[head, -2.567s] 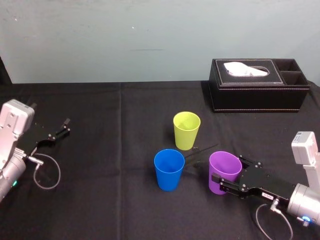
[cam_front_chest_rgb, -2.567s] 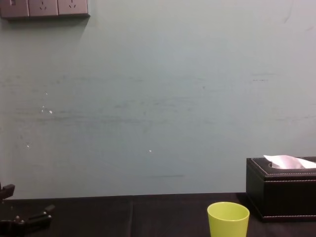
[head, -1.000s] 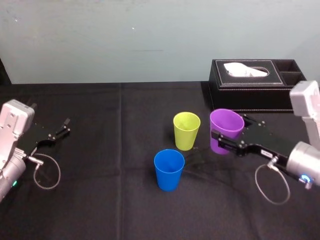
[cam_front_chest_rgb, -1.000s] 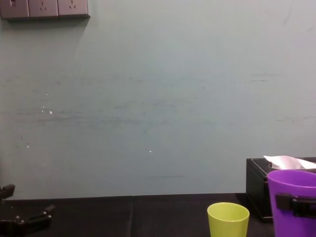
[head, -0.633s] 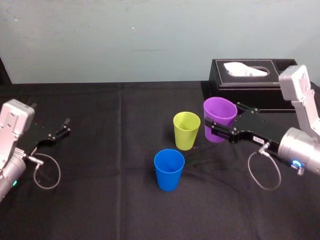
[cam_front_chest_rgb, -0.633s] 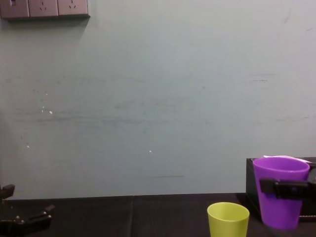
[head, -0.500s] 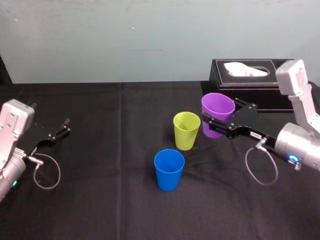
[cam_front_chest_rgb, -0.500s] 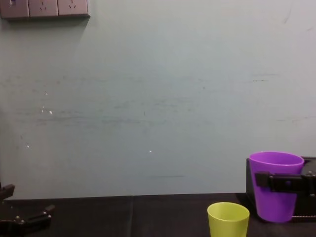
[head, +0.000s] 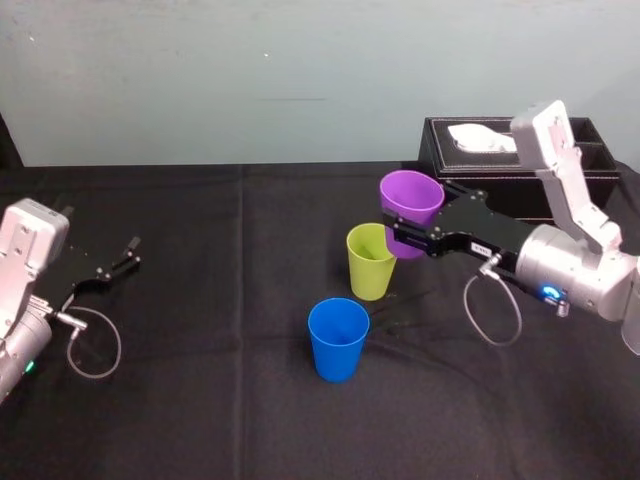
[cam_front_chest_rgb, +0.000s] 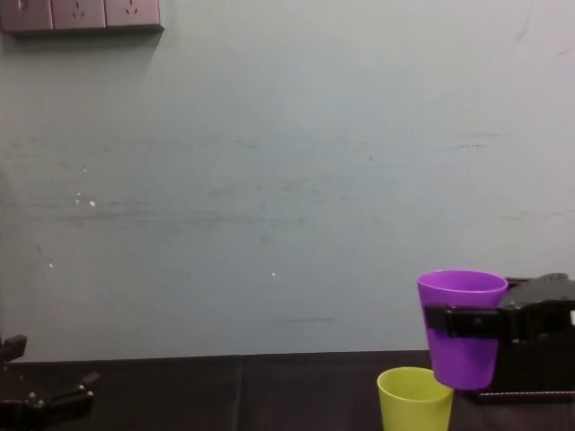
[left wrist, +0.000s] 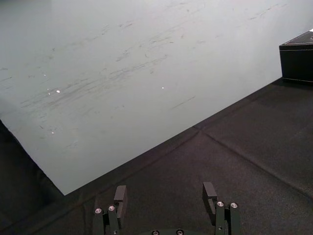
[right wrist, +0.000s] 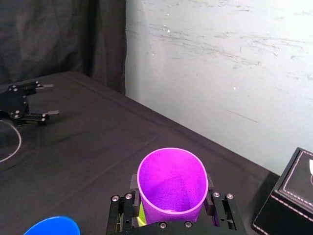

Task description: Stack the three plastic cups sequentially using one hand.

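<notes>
Purple cup (head: 411, 203) is up off the table (head: 200, 350), pinched at its sides by the right gripper (head: 408, 240), hanging just right of the yellow-green cup (head: 368, 268). Blue cup (head: 338, 340) stands nearer, alone. Left gripper (head: 118, 262) rests far left, fingers spread

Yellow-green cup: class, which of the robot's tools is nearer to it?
Right. The right tool, clamping the purple cup, hangs just above the right rim of the yellow-green cup; the left tool sits open, far off to the left.
</notes>
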